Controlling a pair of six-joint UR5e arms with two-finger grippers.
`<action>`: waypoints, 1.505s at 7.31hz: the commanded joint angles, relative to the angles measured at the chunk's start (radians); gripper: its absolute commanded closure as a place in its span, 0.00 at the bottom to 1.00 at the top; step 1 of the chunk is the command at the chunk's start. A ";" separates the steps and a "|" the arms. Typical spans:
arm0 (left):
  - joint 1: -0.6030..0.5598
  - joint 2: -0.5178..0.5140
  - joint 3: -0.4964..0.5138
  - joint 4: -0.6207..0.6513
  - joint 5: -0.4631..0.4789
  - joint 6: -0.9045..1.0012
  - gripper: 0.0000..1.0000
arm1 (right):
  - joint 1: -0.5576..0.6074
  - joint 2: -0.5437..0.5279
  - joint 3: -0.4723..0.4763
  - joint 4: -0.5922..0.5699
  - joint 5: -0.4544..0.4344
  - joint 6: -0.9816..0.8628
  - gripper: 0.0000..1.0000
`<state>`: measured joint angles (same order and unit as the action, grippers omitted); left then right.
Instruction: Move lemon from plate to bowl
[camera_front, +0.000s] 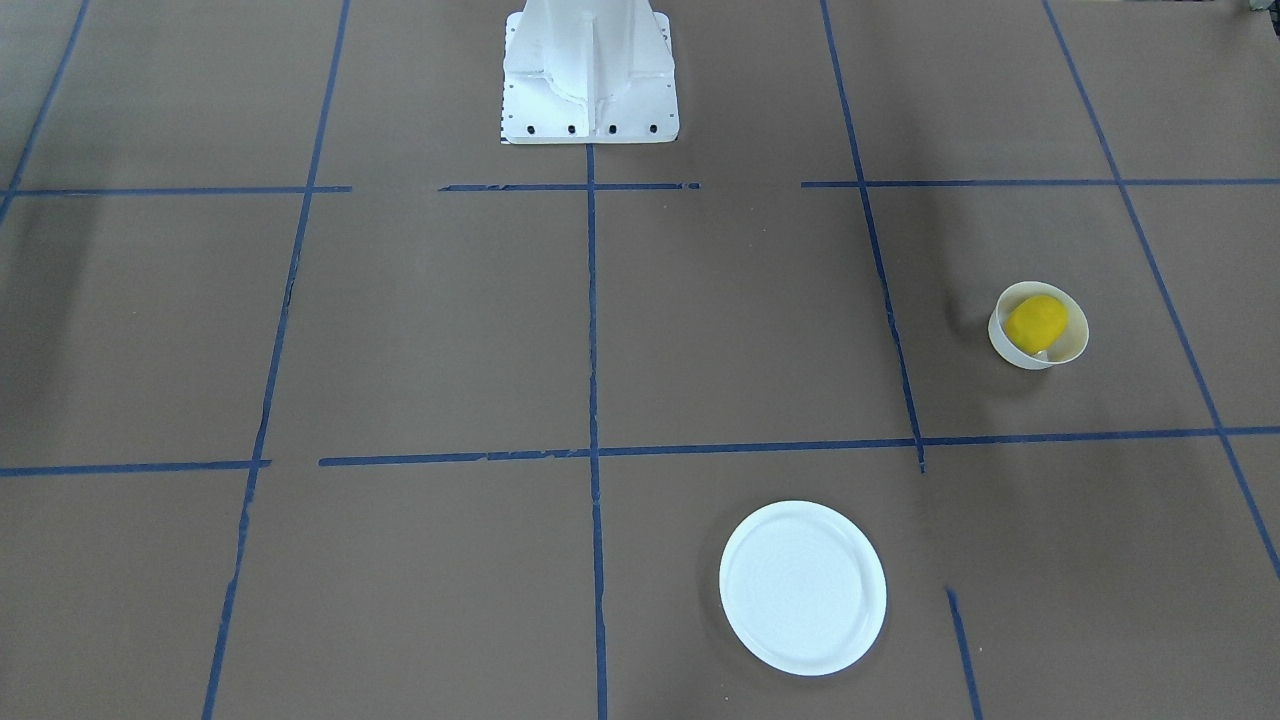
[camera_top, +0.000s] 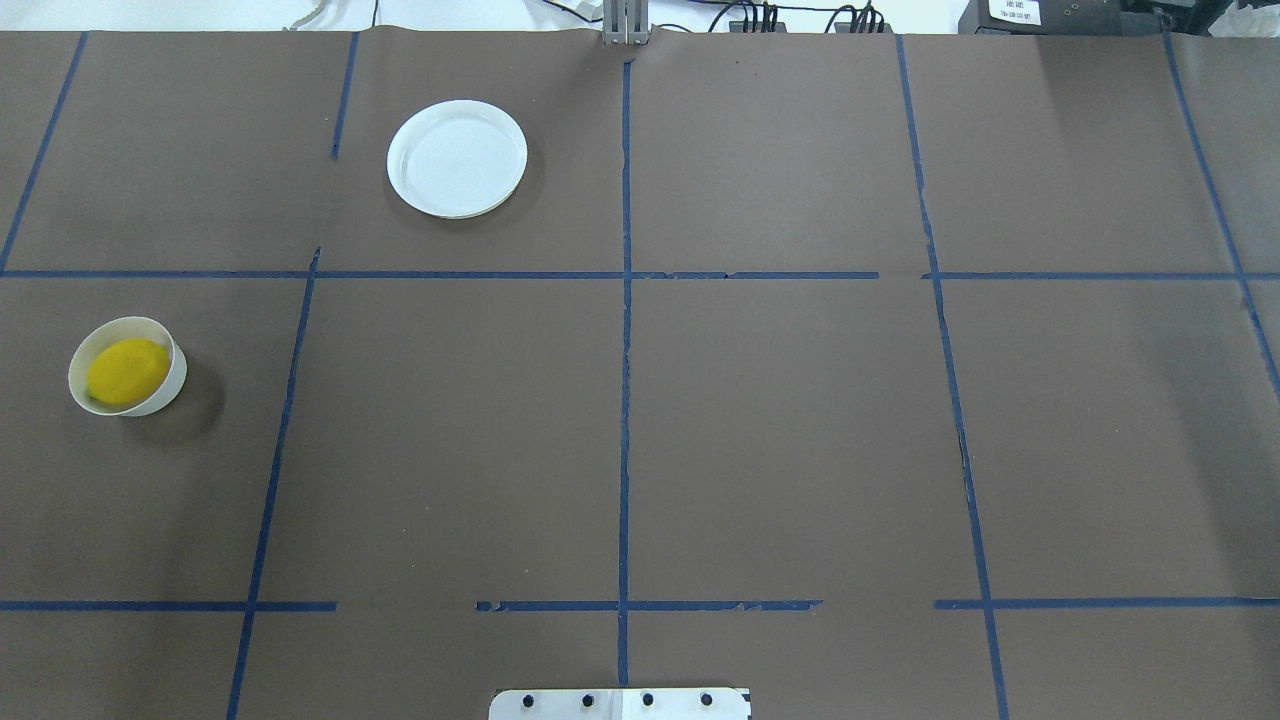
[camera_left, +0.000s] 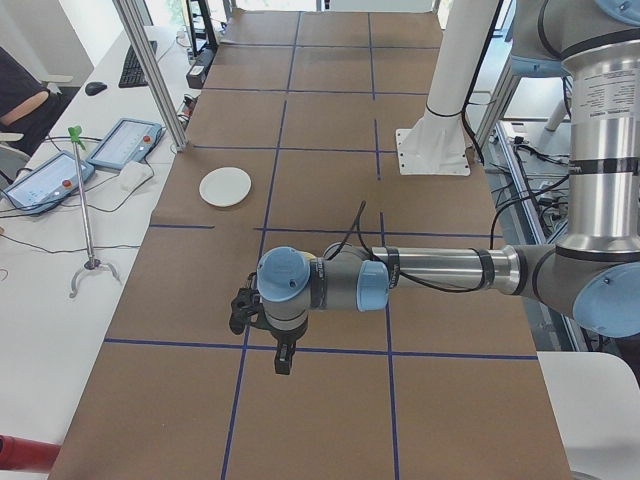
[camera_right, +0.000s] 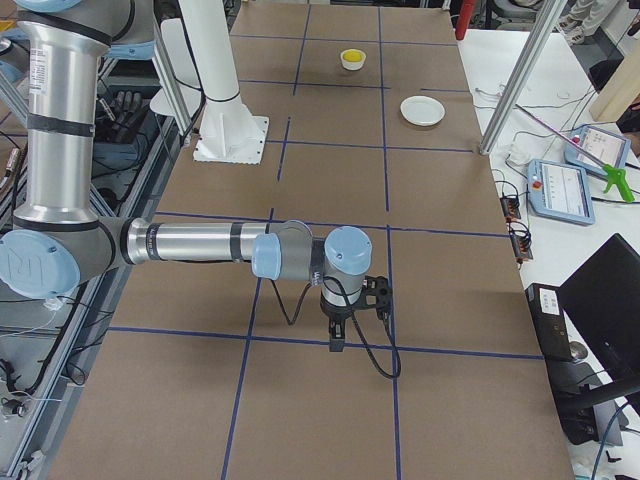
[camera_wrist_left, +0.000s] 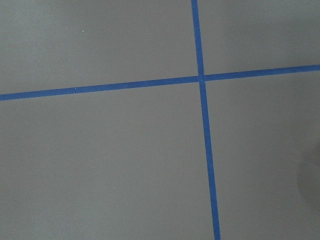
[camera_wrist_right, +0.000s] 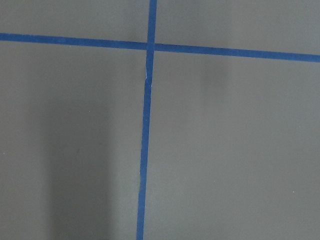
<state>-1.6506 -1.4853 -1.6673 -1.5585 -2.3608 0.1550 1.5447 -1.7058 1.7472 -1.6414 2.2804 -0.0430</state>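
The yellow lemon (camera_top: 127, 371) lies inside the small deep white bowl (camera_top: 172, 384) at the table's left side; both also show in the front view, lemon (camera_front: 1036, 322) in bowl (camera_front: 1072, 345). The flat white plate (camera_top: 457, 158) is bare, at the far left of centre, and shows in the front view too (camera_front: 802, 587). Neither gripper appears in the overhead or front view. The left gripper (camera_left: 283, 364) and the right gripper (camera_right: 336, 344) show only in the side views, pointing down at the table, far from the bowl and plate. I cannot tell whether they are open or shut.
Blue tape lines divide the brown table into squares. The white robot base (camera_front: 588, 75) stands at the robot's edge. Both wrist views show only bare table with tape crossings. Tablets and a stand (camera_left: 85, 215) lie on the side bench.
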 joint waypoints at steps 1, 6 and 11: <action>0.000 -0.001 -0.003 0.000 0.000 0.000 0.00 | 0.000 0.000 0.000 0.000 0.001 0.000 0.00; 0.002 -0.006 -0.003 0.000 0.021 0.000 0.00 | 0.000 0.000 0.000 0.000 0.001 0.000 0.00; 0.002 -0.009 0.000 0.000 0.029 0.000 0.00 | 0.000 0.000 0.000 0.000 0.001 0.000 0.00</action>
<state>-1.6491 -1.4940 -1.6675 -1.5585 -2.3319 0.1549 1.5447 -1.7058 1.7478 -1.6413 2.2810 -0.0430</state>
